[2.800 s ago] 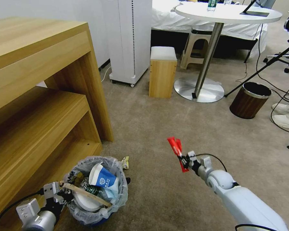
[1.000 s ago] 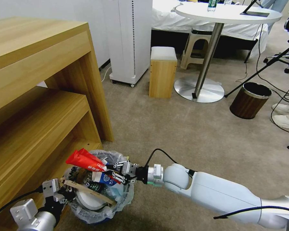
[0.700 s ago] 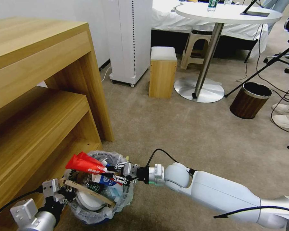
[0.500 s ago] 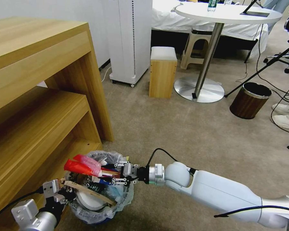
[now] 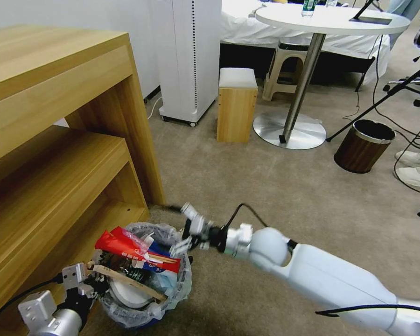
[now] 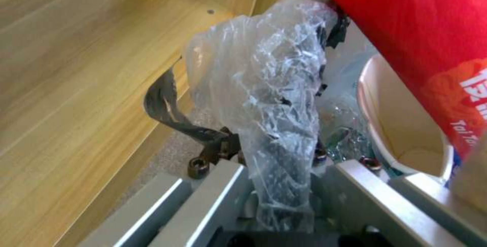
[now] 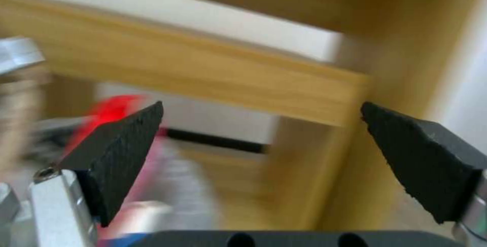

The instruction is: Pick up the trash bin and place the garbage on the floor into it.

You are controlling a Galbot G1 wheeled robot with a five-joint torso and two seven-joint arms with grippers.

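The trash bin [image 5: 172, 284], lined with a crinkled plastic bag, sits on the beige floor [image 5: 247, 186] beside the wooden shelf. It is heaped with garbage: a red packet [image 5: 123, 245] lies loose on top, over a wooden stick [image 5: 126, 280], a blue-white paper cup [image 5: 159, 265] and a white slipper [image 5: 126, 295]. My left gripper [image 5: 94, 280] is shut on the bin's near rim; the left wrist view shows the bag [image 6: 274, 98] pinched in the gripper [image 6: 281, 167], with the red packet [image 6: 431, 45] above. My right gripper [image 5: 183, 228] hangs open just above the bin's far-right rim, its pads [image 7: 116, 159] wide apart around nothing.
A tall wooden shelf unit [image 5: 56, 140] stands close on the left. Farther off are a white appliance [image 5: 191, 60], a wooden stool [image 5: 236, 105], a round table's base [image 5: 289, 130], a dark brown bin [image 5: 363, 145], tripod legs, cables and a person's shoes [image 5: 417, 168].
My right gripper carried the red packet over the bin, opened and let it drop onto the heap, then lifted and drew back a little. The left gripper kept its hold.
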